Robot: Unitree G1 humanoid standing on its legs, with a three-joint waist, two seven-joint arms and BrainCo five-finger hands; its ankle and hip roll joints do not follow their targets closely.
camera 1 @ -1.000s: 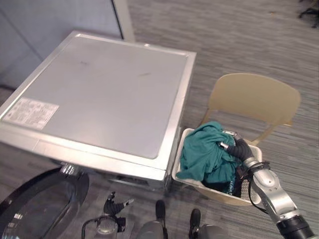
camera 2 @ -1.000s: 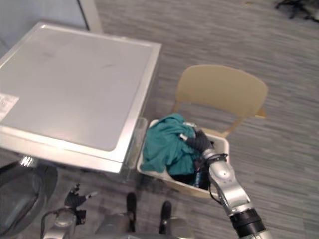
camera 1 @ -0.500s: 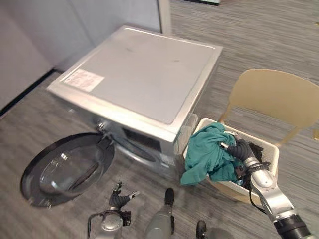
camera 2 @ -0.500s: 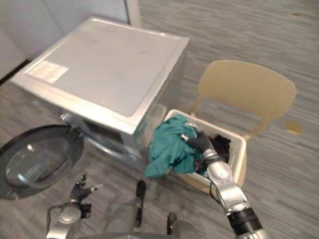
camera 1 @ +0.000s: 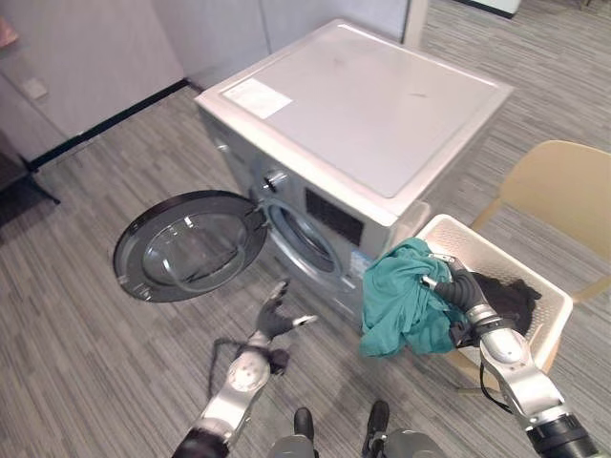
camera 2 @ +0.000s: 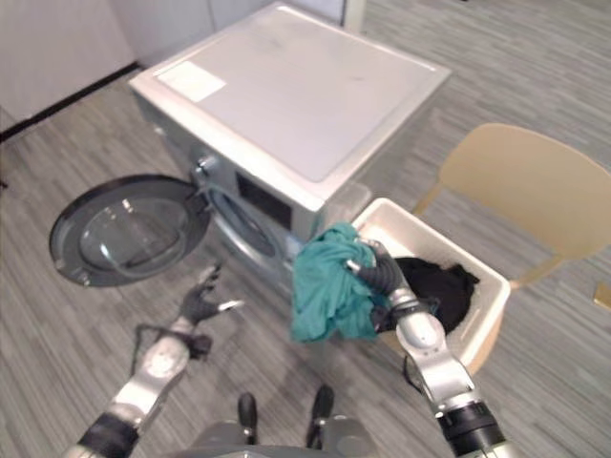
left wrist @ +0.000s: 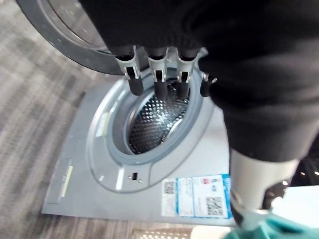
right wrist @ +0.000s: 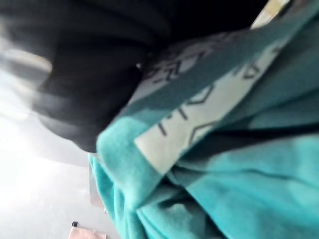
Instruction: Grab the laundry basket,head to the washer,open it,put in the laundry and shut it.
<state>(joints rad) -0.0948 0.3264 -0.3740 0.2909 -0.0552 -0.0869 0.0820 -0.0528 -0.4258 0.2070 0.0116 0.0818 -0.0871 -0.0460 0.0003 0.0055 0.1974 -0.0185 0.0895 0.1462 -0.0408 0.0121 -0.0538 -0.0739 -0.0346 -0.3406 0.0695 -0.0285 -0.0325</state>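
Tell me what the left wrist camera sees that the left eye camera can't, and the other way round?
The left wrist view looks straight into the washer's drum, shiny and full of little holes. The left eye view adds the washer's flat top, the basket, the chair behind it, and the right hand gripping the teal cloth. Both show the open round door, the washer's front opening, the grey floor and the open left hand.

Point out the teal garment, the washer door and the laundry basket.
teal garment (camera 1: pixel 406 310), left eye view, middle of the hanging cloth.
washer door (camera 1: pixel 187 246), left eye view, glass centre of the open door.
laundry basket (camera 1: pixel 496 256), left eye view, far rim.
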